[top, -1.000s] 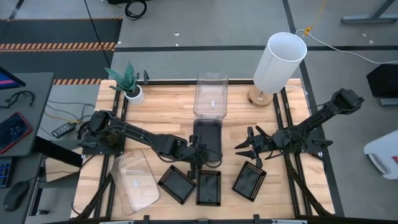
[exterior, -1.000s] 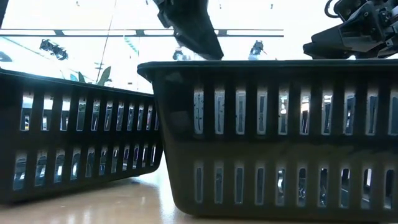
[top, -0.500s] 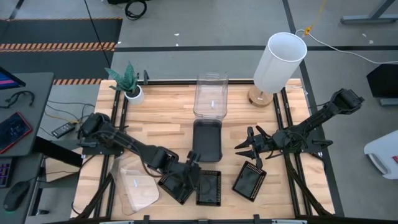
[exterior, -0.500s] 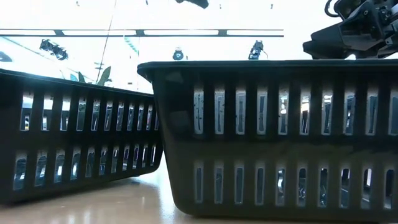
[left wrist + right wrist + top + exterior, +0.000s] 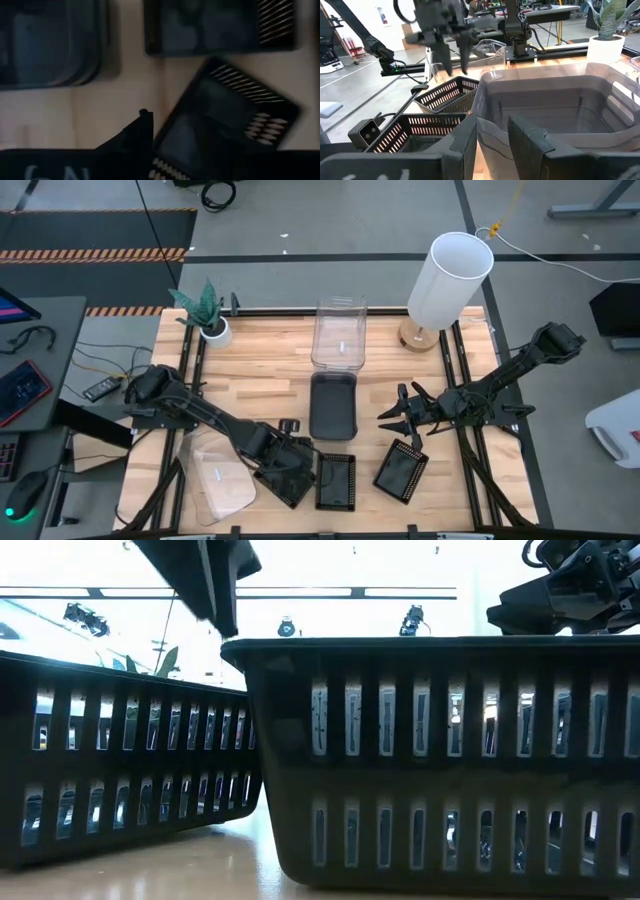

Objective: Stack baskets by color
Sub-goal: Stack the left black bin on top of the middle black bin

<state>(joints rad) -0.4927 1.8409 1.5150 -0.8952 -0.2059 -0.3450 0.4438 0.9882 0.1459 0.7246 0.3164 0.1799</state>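
Baskets spread over wooden worktop, grey floor beyond. Left pincer, prongs apart, now above near-left mesh tray, shifted from smoky bin. Right pincer apart, empty.

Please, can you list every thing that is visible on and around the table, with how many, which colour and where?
clear baskets: two visible stacks, transparent; one at the table's far middle, one at the near left corner
smoky basket: one stack, dark grey, table centre
mesh trays: three, black, near edge; left, middle, right
lamp: one, white, far right
potted plant: one, green in white pot, far left
table: one, light wood
left gripper: open, over the left mesh tray
right gripper: open, empty, right of the smoky basket
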